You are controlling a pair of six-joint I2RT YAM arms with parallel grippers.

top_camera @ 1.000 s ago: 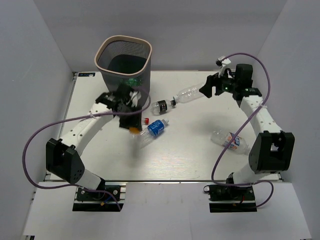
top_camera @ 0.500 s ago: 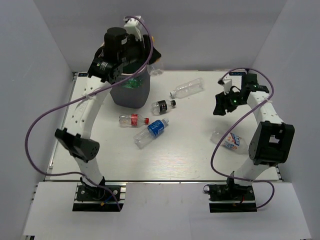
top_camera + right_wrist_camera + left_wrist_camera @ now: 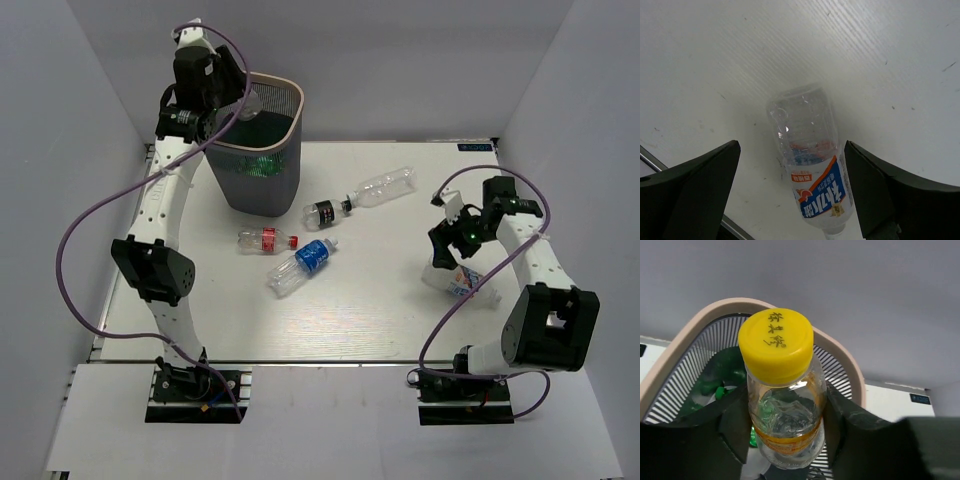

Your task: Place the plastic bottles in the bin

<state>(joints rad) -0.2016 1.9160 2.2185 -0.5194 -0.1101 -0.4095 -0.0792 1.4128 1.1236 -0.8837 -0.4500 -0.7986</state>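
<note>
My left gripper (image 3: pixel 786 415) is shut on a clear bottle with a yellow cap (image 3: pixel 776 344) and holds it over the bin's rim (image 3: pixel 850 371); from above it (image 3: pixel 245 100) is at the bin (image 3: pixel 262 170). Green bottles lie inside the bin. My right gripper (image 3: pixel 790 175) is open, straddling a clear bottle with a blue and white label (image 3: pixel 815 175), which lies on the table at the right (image 3: pixel 462 283). Four more bottles lie mid-table: red label (image 3: pixel 263 240), blue label (image 3: pixel 303 262), black label (image 3: pixel 326 212), clear (image 3: pixel 385 186).
The white table (image 3: pixel 380 300) is walled by grey panels at the back and sides. A metal edge rail (image 3: pixel 655 162) runs close to the right gripper's left finger. Purple cables loop off both arms.
My left arm has swung left and up with the yellow-capped bottle, now over the bin's left rim. My right gripper has moved down over the blue and white labelled bottle.
</note>
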